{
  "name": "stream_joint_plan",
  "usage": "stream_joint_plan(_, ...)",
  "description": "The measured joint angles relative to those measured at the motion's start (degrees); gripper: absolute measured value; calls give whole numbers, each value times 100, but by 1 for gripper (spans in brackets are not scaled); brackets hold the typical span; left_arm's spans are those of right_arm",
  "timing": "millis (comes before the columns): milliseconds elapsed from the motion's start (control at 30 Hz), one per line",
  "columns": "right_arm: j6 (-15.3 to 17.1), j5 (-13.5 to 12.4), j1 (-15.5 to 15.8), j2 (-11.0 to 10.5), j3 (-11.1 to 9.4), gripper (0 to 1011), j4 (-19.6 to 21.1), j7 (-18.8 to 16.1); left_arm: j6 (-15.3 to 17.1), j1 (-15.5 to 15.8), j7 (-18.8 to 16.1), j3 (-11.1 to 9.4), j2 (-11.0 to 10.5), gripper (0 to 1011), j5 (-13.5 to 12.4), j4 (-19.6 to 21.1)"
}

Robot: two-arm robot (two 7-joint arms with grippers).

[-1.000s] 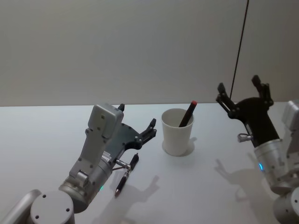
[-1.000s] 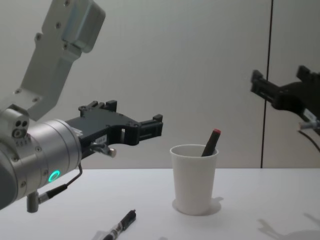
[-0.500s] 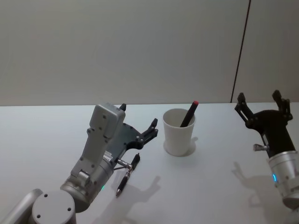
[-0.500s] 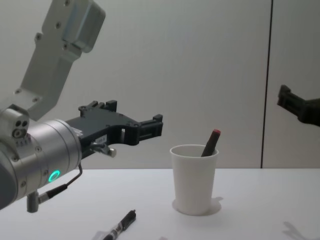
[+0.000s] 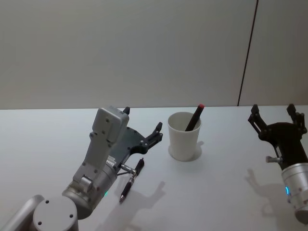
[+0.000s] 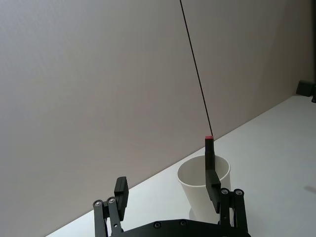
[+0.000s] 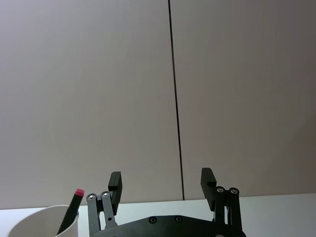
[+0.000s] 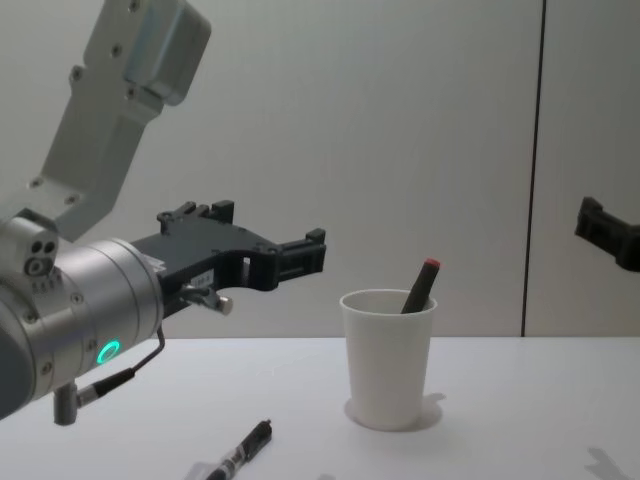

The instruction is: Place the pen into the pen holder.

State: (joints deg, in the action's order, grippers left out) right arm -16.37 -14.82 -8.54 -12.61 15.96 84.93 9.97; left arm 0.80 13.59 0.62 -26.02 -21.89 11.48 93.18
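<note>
I am hovering the wide-open, empty left gripper (image 5: pixel 142 121) over the slim black pen (image 5: pixel 131 180) toward the near edge of the white table (image 5: pixel 48 139). The open, empty right gripper (image 5: pixel 273 113) is idling by the right edge. The pen looks best grasped mid-barrel, clear of the tapered white paper cup (image 5: pixel 184 137) beyond it, which is holding a red-tipped pen (image 5: pixel 194 117).

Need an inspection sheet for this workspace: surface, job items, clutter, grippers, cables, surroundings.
Surface: white table, no spills seen.
Job's things: pen holder upright, red-capped pen leaning inside; black pen lying on the table by the left arm.
Clutter: nothing seen.
Grippers: left gripper raised left of the holder, jaws open, empty; right gripper right of the holder, jaws open, empty.
Cables: thin cable at the left wrist.
Surroundings: plain grey wall with a dark vertical line.
</note>
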Motion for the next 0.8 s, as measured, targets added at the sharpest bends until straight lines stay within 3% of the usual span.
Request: stream_joint_plan(800, 220, 38, 117, 2, -48, 1001, 136, 104, 0, 0, 0, 0, 0, 1000, 0, 0)
